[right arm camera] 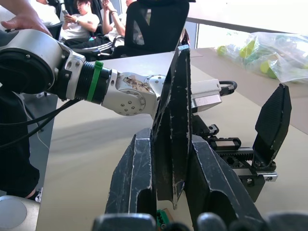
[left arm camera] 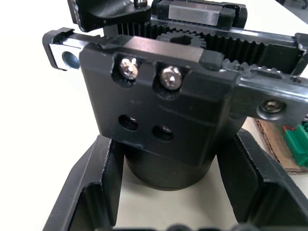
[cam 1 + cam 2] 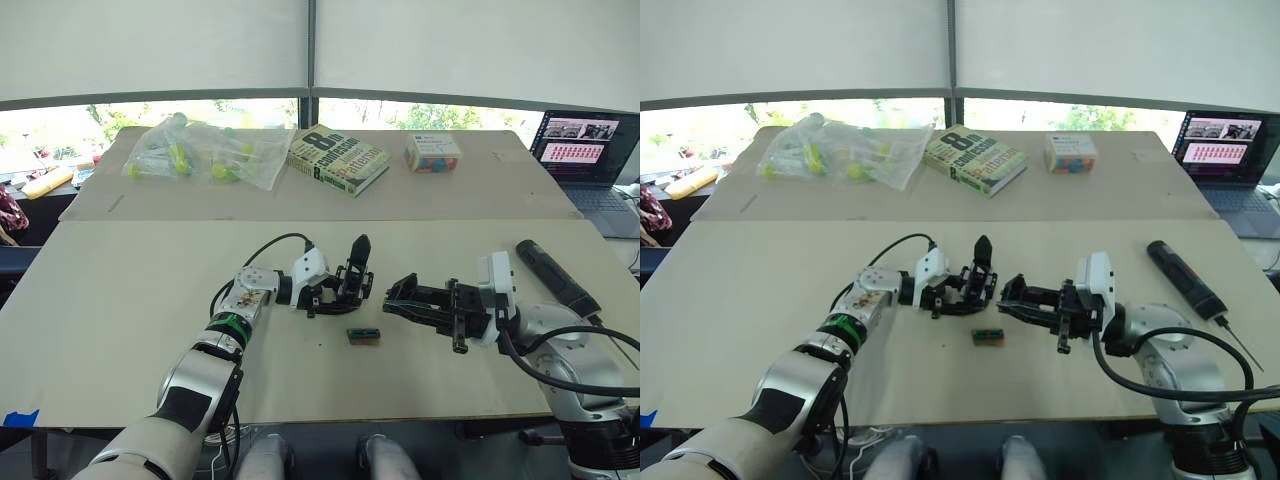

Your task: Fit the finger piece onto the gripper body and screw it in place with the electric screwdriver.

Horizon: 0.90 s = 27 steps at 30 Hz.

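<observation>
I had left gripper [image 3: 335, 292] clamped on gripper body [image 3: 345, 283], body resting on surface [image 3: 120, 300], one pointed finger sticking up. Right gripper [image 3: 405, 297] just right of body, pinching finger piece [image 1: 172, 120] upright between its fingers. Small green box [image 3: 363, 336] lay just in front of body. Electric screwdriver [image 3: 556, 276] lay well right of body, untouched.

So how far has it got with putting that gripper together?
Early on. The left gripper clamps the gripper body, whose lower screw holes are empty. The right gripper holds the finger piece, not yet fitted. The electric screwdriver lies untouched on the table, so fitting and screwing remain.
</observation>
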Tool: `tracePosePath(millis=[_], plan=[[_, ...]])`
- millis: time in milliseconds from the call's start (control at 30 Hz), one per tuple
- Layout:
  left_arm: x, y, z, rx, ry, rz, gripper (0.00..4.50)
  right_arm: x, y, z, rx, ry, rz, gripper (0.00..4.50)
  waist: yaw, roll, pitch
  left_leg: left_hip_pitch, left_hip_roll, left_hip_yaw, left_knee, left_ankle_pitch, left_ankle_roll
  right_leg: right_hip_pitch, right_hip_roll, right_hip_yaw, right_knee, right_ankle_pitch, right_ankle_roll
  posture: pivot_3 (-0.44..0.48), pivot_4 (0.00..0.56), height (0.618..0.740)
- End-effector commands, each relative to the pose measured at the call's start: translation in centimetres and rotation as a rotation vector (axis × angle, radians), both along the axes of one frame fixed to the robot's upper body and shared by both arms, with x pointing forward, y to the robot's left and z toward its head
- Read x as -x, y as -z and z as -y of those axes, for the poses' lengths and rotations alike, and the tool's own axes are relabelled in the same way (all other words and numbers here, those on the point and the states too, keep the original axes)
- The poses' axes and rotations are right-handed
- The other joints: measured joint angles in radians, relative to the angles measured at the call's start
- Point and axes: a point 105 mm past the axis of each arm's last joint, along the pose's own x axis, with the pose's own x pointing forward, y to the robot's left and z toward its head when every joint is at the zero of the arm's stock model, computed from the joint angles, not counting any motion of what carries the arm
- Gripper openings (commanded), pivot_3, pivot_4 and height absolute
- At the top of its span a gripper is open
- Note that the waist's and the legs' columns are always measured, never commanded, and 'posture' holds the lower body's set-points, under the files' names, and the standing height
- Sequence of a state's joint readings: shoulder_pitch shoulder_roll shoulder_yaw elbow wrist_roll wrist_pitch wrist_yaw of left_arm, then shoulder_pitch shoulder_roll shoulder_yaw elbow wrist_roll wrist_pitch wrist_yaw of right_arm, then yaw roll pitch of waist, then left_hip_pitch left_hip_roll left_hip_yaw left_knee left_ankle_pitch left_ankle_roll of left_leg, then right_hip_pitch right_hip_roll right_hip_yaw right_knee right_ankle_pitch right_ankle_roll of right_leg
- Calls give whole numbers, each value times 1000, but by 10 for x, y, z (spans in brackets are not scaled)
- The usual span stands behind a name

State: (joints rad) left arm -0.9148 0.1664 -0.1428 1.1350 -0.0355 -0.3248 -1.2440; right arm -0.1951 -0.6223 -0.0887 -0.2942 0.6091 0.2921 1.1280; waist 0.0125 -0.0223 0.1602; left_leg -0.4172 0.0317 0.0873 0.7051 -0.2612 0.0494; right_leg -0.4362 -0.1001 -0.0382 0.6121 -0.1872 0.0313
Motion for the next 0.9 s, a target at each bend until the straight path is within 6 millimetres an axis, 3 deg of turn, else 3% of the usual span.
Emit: tracePosePath(millis=[33,200,367,667,900], plan=[[-1,-3,2,1,1,28,2295,1,-17,-12,-6,-30,98,424,0,0,0,0,0,0,0,0,0,0,0,0,0,0,0,0,150,740],[1,-2,4,6,2,28,2295,-12,-21,-32,-22,-24,143,424,0,0,0,0,0,0,0,0,0,0,0,0,1,0,0,0,150,740],[2,2,4,-6,-1,27,2295,-29,-13,-50,-11,-17,170,424,0,0,0,0,0,0,1,0,0,0,0,0,1,0,0,0,150,740],[2,4,0,-20,-11,35,2295,-56,7,-55,33,-2,131,424,-2,0,0,0,0,1,1,0,0,0,0,0,1,0,0,0,150,740],[2,6,0,-19,-18,27,2295,-60,18,-52,75,-10,97,424,-2,0,0,1,0,1,1,0,0,0,0,0,1,0,0,0,150,740]])
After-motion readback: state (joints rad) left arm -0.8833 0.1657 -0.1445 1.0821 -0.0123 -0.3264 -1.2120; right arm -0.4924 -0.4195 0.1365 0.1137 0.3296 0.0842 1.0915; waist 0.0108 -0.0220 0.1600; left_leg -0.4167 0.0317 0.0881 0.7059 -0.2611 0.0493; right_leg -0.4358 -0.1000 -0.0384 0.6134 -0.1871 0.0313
